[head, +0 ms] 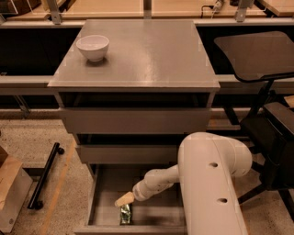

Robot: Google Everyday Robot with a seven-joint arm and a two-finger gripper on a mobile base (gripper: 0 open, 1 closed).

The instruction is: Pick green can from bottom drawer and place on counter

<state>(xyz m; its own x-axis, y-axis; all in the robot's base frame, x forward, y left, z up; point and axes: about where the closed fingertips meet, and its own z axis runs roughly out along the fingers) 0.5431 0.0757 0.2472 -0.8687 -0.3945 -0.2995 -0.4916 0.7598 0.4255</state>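
Can (125, 214) in bottom drawer (106, 190) (hand (124, 200) just beside).

A lab-like test room: a plain grey three-drawer cabinet (135, 120) on speckled flooring (27, 137), light wooden workbenches (115, 7) behind, a black office chair (257, 53). A white robot arm's (206, 183) gripper (124, 200) sits inside the open bottom drawer (108, 183).
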